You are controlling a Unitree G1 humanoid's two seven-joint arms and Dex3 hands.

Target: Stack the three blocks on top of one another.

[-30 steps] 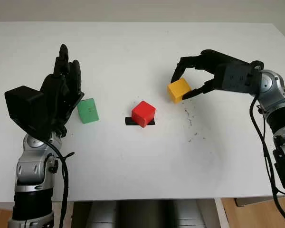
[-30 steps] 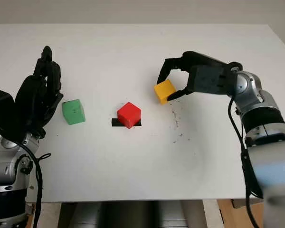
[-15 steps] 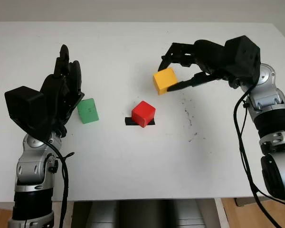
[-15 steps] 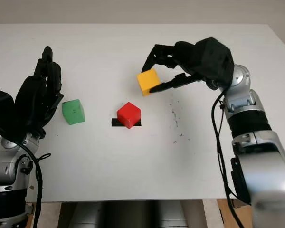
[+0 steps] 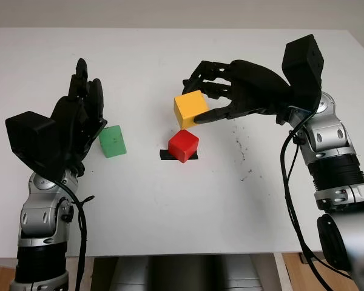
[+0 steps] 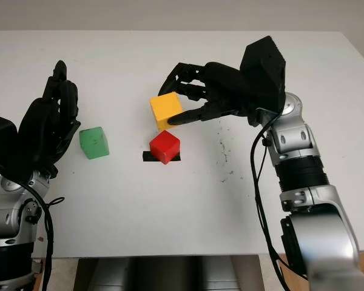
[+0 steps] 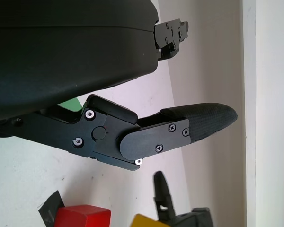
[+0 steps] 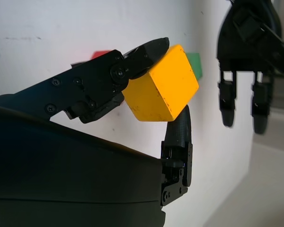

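Right hand (image 5: 207, 102) pinches the yellow block (image 5: 190, 109), held in the air just above the red block (image 5: 183, 145), not touching it. Red block sits on black tape (image 5: 167, 155) mid-table (image 5: 170, 224). Green block (image 5: 112, 141) lies toward the left edge, beside the open left hand (image 5: 79, 118).

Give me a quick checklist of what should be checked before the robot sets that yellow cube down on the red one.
1. Right hand grips the yellow block with its fingers: ok.
2. Yellow block is lifted off the table: ok.
3. Top of the red block is free: ok.
4. Yellow block is centred above the red one: not ok, it hangs a little off.
5. Yellow block is level: not ok, it looks tilted.
6. Left hand, open beside the green block, is out of the way: ok.
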